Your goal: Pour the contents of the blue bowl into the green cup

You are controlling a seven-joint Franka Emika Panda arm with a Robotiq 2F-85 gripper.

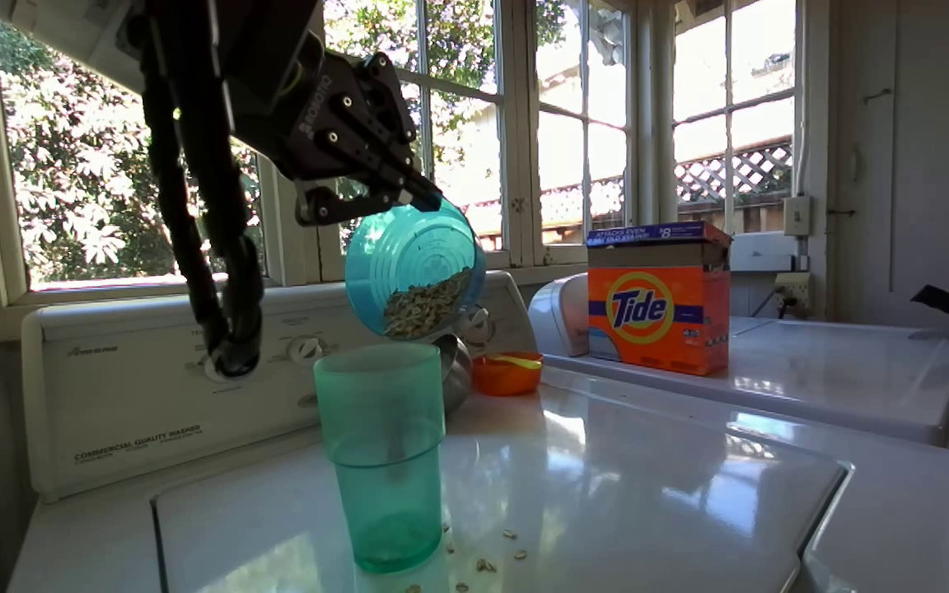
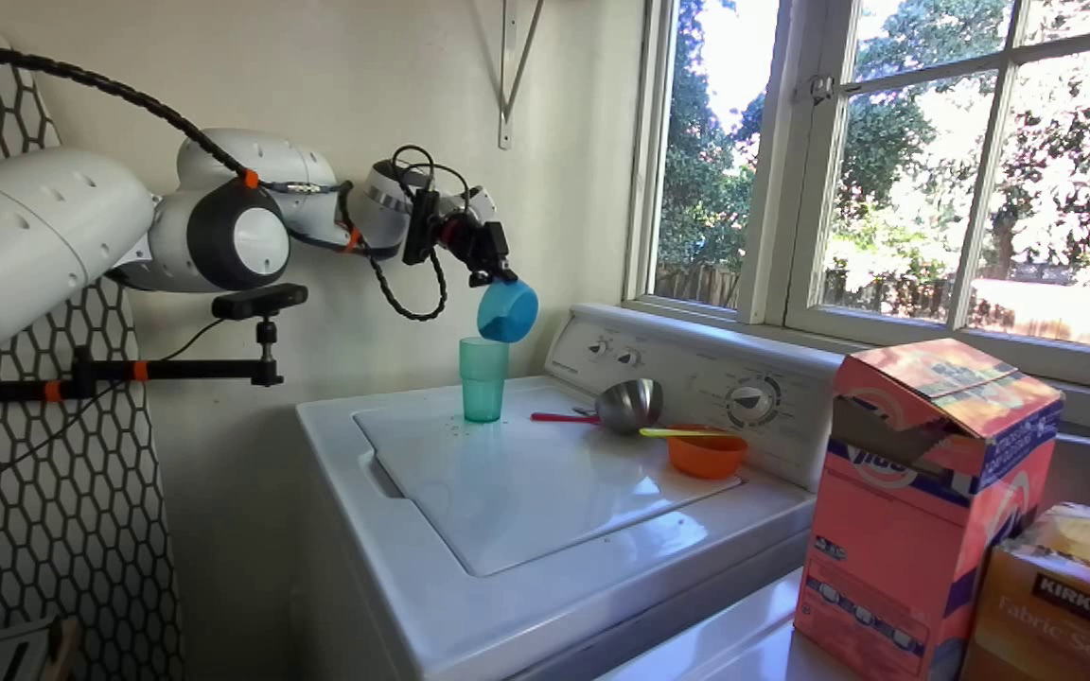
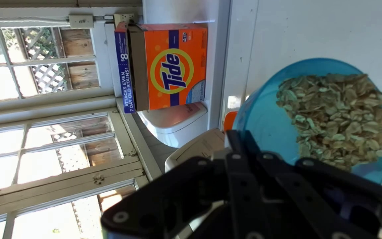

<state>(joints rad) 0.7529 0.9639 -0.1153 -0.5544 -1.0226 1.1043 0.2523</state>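
1. Washer (image 2: 526, 492): it bears the cup (image 1: 384, 445), which stands upright, so the target is in place.
2. Gripper (image 3: 240, 137): above the cup and off to one side, clamped on the rim of the bowl (image 1: 396, 243). Grasp and lift look done.
3. Cup: its rim is just below the bowl. No heap of flakes (image 3: 340, 119) shows through its wall; whether a few lie at the bottom I cannot tell. Filling looks hardly begun, if at all.
4. Bowl: just above the cup, tipped nearly onto its side, low lip near the cup's rim. Carrying looks done and the tilt partly made. I cannot tell whether the lip sits squarely over the cup's opening.
5. Flakes: most seem to lie in the bowl, banked against the lip nearest the cup. Nearly the whole pour looks left, and it likely wants more tilt.
6. Strays (image 1: 484, 566): a few single flakes on the washer beside the cup's foot, outside the target.
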